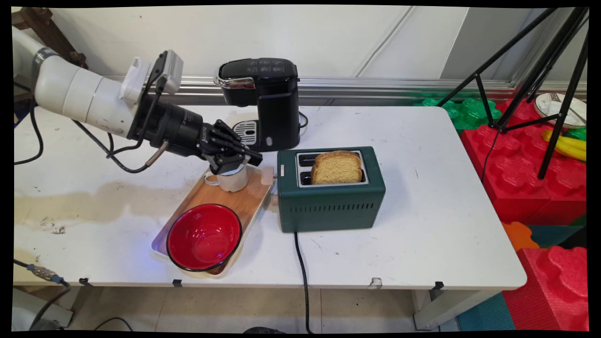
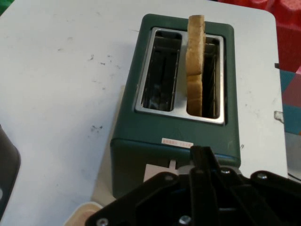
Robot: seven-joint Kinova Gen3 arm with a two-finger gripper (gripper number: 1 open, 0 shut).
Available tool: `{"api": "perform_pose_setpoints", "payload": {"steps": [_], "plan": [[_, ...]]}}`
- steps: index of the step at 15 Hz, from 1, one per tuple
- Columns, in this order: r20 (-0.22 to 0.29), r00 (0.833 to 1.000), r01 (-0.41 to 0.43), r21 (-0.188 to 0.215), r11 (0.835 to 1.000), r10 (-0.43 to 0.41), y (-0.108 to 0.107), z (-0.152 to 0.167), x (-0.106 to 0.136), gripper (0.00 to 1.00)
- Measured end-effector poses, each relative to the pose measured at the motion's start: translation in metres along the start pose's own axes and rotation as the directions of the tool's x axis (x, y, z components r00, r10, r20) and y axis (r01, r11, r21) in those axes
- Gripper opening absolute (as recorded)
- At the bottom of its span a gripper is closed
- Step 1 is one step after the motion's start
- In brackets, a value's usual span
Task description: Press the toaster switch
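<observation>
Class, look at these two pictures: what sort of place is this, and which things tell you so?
Probably a robot lab staged as a kitchen: a toaster and coffee maker on a white table, camera tripod beside it.

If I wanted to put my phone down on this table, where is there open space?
The widest bare stretch of the table lies right of the green toaster, out to the rounded edge. Another runs along the near edge in front of the toaster, crossed only by its black cord. The far left is open but stained. It is crowded around the wooden tray, red bowl, white cup, gripper and coffee machine.
</observation>
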Motion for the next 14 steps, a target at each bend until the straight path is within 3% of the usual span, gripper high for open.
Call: {"api": "perform_pose_setpoints", "payload": {"steps": [14], "plan": [[0.081,0.996,0.024,-0.018,1.000,-0.022,-0.011,0.024,0.008,0.00]]}}
